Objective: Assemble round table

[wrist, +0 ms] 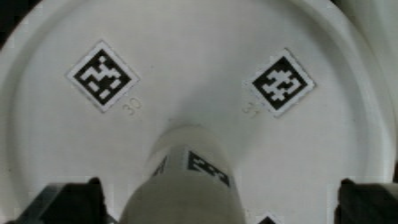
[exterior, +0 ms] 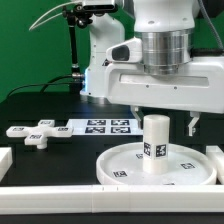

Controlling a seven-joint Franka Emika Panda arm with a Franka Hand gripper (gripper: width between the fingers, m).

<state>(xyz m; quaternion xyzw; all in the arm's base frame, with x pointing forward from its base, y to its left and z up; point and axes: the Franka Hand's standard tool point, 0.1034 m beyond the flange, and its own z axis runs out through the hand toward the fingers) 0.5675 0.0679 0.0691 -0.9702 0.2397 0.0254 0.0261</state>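
The large round disc [exterior: 125, 165] lies flat on the black table at the exterior view's lower right. The short cylinder leg [exterior: 154, 150] stands upright on the disc's centre, its tag facing the camera. My gripper [exterior: 164, 122] hangs just above the leg, open, with a finger [exterior: 193, 125] showing on each side of the leg's top. In the wrist view the leg [wrist: 187, 175] rises between my two dark fingers [wrist: 71, 205], which stand apart from it, over the disc [wrist: 196, 60] with its two tags. The gripper [wrist: 217, 208] holds nothing. The cross-shaped foot [exterior: 35, 133] lies on the table at the exterior view's left.
The marker board [exterior: 100, 126] lies behind the disc, next to the foot. White border bars run along the front [exterior: 50, 196], the left [exterior: 5, 156] and the right [exterior: 216, 152]. The arm's white base [exterior: 100, 55] stands at the back.
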